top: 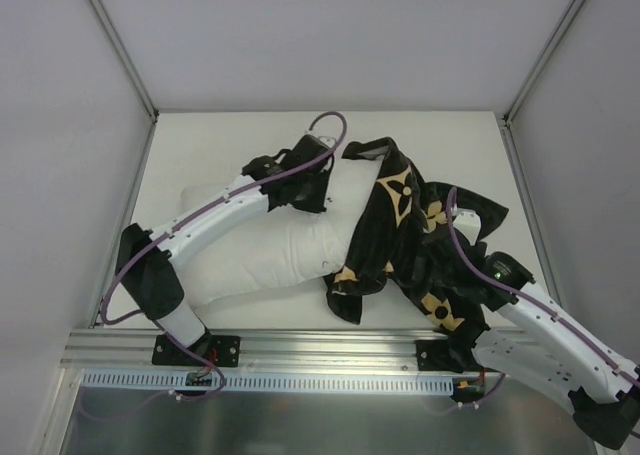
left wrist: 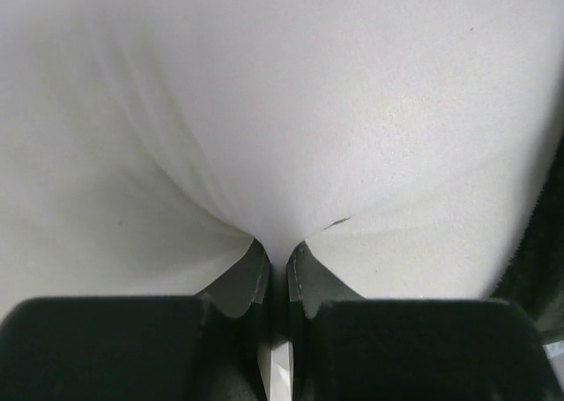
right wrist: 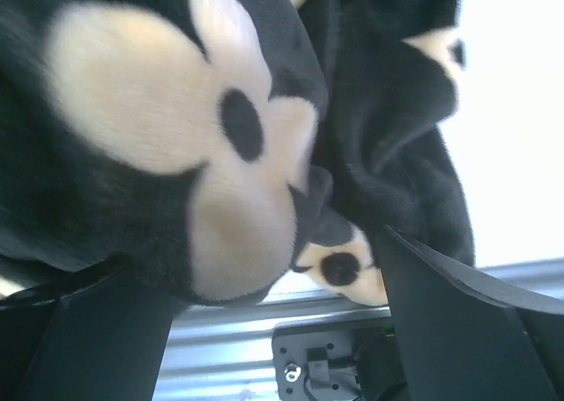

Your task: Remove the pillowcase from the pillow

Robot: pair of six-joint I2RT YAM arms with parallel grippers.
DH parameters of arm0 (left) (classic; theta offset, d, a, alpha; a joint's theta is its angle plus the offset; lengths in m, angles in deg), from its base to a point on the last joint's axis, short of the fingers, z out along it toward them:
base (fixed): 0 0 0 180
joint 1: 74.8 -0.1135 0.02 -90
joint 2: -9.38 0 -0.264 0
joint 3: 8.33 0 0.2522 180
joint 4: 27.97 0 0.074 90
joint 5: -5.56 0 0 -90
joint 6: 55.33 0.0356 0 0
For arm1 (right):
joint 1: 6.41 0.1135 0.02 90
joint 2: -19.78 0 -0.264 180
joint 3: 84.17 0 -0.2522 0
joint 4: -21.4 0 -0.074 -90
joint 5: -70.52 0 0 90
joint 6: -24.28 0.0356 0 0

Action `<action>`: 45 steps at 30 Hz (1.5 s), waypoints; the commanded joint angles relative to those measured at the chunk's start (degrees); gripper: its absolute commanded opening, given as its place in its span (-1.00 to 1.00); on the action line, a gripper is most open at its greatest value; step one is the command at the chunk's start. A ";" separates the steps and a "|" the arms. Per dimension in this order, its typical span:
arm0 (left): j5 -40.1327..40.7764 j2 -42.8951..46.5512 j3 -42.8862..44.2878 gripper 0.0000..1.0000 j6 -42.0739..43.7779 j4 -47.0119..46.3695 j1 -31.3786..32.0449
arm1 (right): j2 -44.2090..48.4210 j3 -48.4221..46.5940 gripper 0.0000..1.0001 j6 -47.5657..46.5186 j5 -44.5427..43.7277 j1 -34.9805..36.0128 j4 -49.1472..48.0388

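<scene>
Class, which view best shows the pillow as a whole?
Top external: the pillow lies mostly bare, left of the pillowcase. The left wrist view shows mostly pinched white fabric; the right wrist view, mostly pillowcase.

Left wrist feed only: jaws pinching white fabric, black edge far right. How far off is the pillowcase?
Observer: Top view: the pillowcase is bunched over the right end of the pillow; left and middle are bare.
Operator: Where on it is my arm?
Observer: The left gripper sits about midway between the pillow's far and near edges, just left of the black fabric.
Operator: Does the other arm have a hold?
Observer: Right wrist view: plush hangs between the right gripper's jaws, which stand apart; I can't confirm a grip.
</scene>
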 commanded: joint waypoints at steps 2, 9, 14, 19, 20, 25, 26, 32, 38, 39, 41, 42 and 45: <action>-3.85 10.74 -3.78 -1.00 -4.72 -3.73 -7.90 | 2.24 -2.87 0.83 -9.39 12.31 0.48 -5.03; -5.35 15.59 -4.85 -1.00 -4.38 -4.88 -11.78 | -1.96 -1.55 0.90 -11.26 11.83 10.76 -9.00; -6.76 16.03 -4.84 -1.00 -4.46 -4.96 -12.14 | -7.33 1.00 0.92 -13.01 8.75 12.44 -17.14; -7.46 17.61 -5.37 -1.00 -3.85 -4.79 -12.14 | -16.73 3.90 0.89 -16.45 4.39 12.70 -25.95; -7.64 18.31 -5.55 -1.00 -3.76 -4.79 -12.14 | -18.22 3.99 0.89 -16.19 1.92 12.61 -25.97; -7.29 20.25 -6.60 -1.00 -2.45 -4.70 -12.31 | -25.00 1.54 -0.98 -10.32 -9.25 10.16 -20.44; -7.03 21.29 -6.78 -1.00 -2.27 -4.53 -12.49 | -24.49 1.53 -0.99 -9.25 -10.31 9.46 -19.21; -7.28 26.48 -8.62 -1.00 -1.83 -3.12 -19.16 | -6.26 0.22 -0.99 -8.62 -14.98 -3.61 -12.87; -7.55 30.09 -8.62 -1.00 -1.65 -1.80 -27.67 | 7.33 -7.76 -0.99 -13.89 -12.87 -14.79 -10.77; -7.72 30.35 -8.28 -1.00 -1.65 -1.45 -28.56 | 6.90 -8.74 -0.98 -14.42 -12.70 -15.59 -9.54; -7.73 30.80 -7.84 -1.00 -1.39 -1.01 -30.24 | 5.85 -10.07 -0.99 -14.78 -12.87 -16.82 -8.31; -7.73 30.97 -7.40 -1.00 -1.39 -0.92 -31.64 | 4.71 -10.42 -0.99 -14.95 -13.13 -17.79 -7.60; -7.73 31.50 -6.52 -1.00 -0.86 -0.05 -34.36 | 3.30 -10.16 -0.99 -15.39 -12.79 -20.07 -7.51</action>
